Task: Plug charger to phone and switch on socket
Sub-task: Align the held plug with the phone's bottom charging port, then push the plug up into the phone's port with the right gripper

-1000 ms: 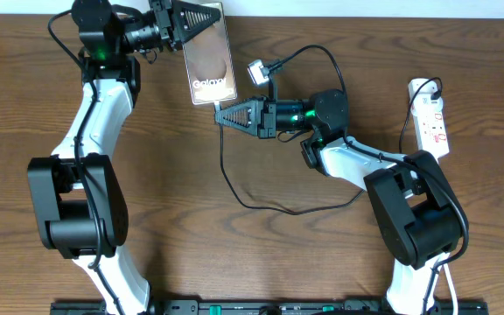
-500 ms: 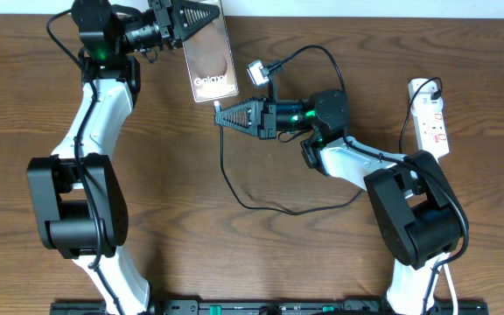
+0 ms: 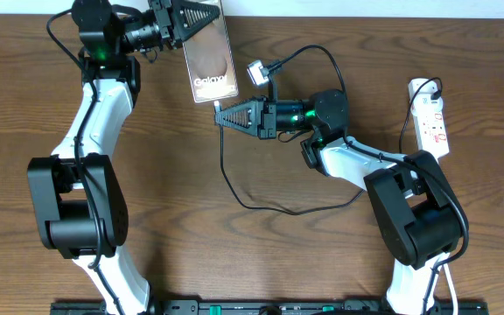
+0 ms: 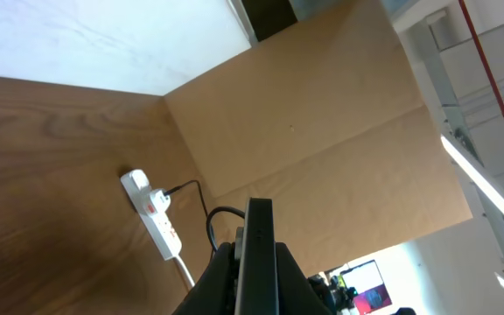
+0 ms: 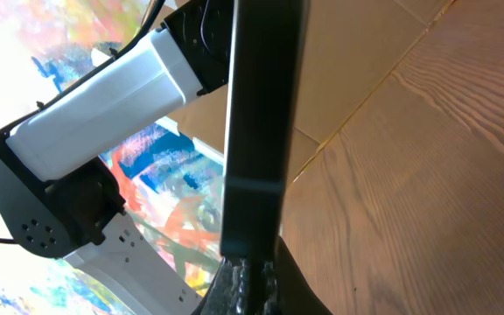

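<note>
**Desk:** What have you got, biggest first?

**Me:** The table (image 3: 261, 262) carries everything but the phone and the charger's plug, which I hold above it. The socket (image 3: 432, 118) lies by its right edge, well apart from the action, and I judge its switch is not yet pressed. The phone (image 3: 213, 66) is at top centre, screen up, with my left tool (image 3: 201, 16) clenched on its far end. My right tool (image 3: 220, 115) is clenched on the charger (image 3: 230, 184) near the plug tip (image 3: 218, 106). The tip sits just beside the phone's lower edge, and I can't tell whether they touch.

**Desk:** What worries you?

**Me:** Alignment. The right wrist view gives me the phone edge-on only, and the port itself is hidden. If I push in off-centre or tilted, the tip could skid along the edge, bend, or lever the phone round in the left tool's hold. The charger's slack also loops across the table under my right arm. Reaching for the socket afterwards might drag it and pull the tip out.
</note>
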{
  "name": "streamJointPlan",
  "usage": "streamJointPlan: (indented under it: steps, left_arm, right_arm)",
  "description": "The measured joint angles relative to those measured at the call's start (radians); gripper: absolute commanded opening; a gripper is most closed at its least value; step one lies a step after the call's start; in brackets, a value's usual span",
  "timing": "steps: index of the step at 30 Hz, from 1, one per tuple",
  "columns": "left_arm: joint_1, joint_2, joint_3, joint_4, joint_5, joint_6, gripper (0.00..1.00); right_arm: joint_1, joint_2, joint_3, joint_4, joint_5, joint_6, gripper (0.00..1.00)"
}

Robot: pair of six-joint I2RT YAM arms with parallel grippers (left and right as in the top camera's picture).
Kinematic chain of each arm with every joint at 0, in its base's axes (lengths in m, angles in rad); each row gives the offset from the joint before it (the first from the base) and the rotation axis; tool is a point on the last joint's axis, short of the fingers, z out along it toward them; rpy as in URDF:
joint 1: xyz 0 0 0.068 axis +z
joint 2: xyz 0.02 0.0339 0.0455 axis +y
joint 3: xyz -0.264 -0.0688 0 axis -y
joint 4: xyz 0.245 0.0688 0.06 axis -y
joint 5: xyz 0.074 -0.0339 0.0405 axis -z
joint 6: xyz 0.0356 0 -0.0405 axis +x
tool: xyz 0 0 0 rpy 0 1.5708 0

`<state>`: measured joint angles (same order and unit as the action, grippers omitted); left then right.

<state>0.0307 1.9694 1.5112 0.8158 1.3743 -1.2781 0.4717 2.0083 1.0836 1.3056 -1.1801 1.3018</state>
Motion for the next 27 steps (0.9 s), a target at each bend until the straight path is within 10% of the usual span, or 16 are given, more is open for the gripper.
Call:
streamJointPlan:
  steps: [27]
  left_arm:
    - [0.000,0.000,0.000,0.000,0.016,-0.006,0.07]
  right_arm:
    - [0.000,0.000,0.000,0.008,0.003,0.000,0.01]
